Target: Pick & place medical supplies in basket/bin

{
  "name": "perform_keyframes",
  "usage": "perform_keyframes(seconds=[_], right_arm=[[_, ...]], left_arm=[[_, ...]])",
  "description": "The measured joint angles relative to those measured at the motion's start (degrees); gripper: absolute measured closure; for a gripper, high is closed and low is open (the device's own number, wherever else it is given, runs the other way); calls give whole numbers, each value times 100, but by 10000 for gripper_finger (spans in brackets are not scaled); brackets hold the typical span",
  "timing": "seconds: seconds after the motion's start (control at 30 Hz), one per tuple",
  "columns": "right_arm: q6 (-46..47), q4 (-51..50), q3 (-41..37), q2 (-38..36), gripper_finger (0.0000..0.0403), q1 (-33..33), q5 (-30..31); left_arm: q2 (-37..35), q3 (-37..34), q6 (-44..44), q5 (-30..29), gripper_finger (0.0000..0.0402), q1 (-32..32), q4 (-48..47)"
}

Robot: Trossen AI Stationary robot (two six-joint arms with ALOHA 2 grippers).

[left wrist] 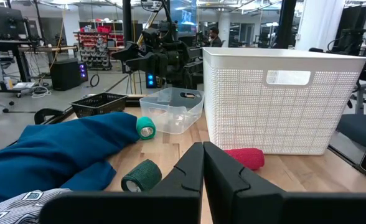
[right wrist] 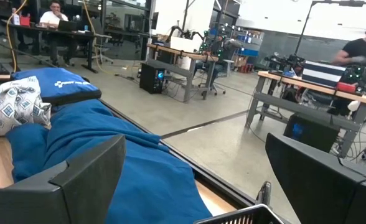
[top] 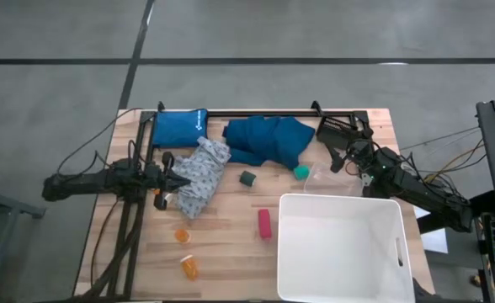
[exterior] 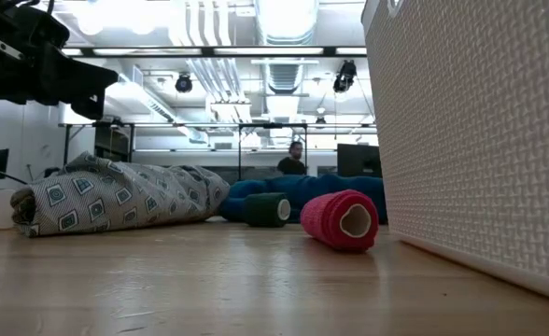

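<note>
White plastic tub (top: pixel 342 248) sits on the wooden table (top: pixel 231 261) at the right side of the near edge, seen from above; nothing shows inside it. Its perforated wall fills the right of the low view (exterior: pixel 471 131).

Supplies all lie outside the tub. Teal garment (top: pixel 268 140) is bunched at the far middle of the table. Patterned grey-blue garment (top: pixel 199 177) lies just left of it, touching its edge. A bright blue pouch (top: pixel 178 128) lies at the far left corner. Dark green roll (top: pixel 247 178) rests near the teal garment; a lighter teal-green roll (top: pixel 301 172) lies to its right, beside a clear plastic container (top: pixel 325 178). Pink-red cylinder (top: pixel 264 222) lies on its side just left of the tub, apart from it. Two orange pill bottles near the left front: one (top: pixel 182 236) farther in, one (top: pixel 188 267) nearer the edge.

Left gripper (top: pixel 177 180) reaches in from the left, its tip over the patterned garment; its jaws are pressed together with nothing between them, plain in its wrist view (left wrist: pixel 203 167).

Right gripper (top: pixel 340 156) hangs above the far right of the table, near a black mesh basket (top: pixel 338 128); jaws stand wide apart and empty, teal cloth below them.

People sit at desks in the room beyond.
</note>
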Motion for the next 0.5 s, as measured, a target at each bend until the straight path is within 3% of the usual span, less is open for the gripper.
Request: perform_keyframes(seconds=[0.23,0.5], right_arm=[[-4,2,0,0,19,-1,-1],[3,2,0,-1,19,-1,0]], left_arm=[[0,0,0,-11,390,0,-1],[0,-2,43,-416,390,-1,-60]])
